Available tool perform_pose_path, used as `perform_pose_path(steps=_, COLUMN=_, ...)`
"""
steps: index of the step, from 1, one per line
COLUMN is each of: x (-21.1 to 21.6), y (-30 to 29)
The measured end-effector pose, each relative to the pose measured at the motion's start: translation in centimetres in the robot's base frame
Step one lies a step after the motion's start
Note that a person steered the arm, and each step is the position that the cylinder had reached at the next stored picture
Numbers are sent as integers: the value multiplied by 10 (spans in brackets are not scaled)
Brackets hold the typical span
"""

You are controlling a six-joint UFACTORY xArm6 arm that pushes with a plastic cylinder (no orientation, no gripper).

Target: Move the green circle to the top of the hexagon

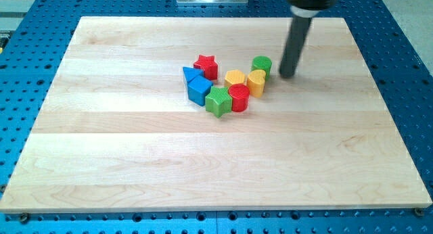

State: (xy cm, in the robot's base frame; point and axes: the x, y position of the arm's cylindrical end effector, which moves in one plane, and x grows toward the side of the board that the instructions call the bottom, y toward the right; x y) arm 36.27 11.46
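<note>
The green circle [262, 65] stands right of the board's middle, at the top right end of a cluster of blocks. The yellow hexagon [235, 78] lies just to its lower left, with the yellow heart [256, 82] right below the circle and against the hexagon's right side. My tip [287, 75] is moving low over the board a short way to the right of the green circle, apart from it and level with its lower edge.
The rest of the cluster: a red star [206, 66], a blue triangle [191, 74], a blue block [199, 90], a green star [219, 101] and a red block [239, 97] below the hexagon. The wooden board [135, 159] sits on a blue perforated table.
</note>
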Motion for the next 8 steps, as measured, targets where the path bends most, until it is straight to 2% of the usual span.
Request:
perform_pose_path(steps=1, x=4, y=-37)
perform_pose_path(steps=2, x=18, y=-25)
perform_pose_path(steps=3, x=19, y=23)
perform_pose_path(steps=4, x=81, y=21)
perform_pose_path(steps=5, x=80, y=-11)
perform_pose_path(steps=6, x=34, y=-11)
perform_pose_path(steps=7, x=29, y=8)
perform_pose_path(steps=8, x=76, y=7)
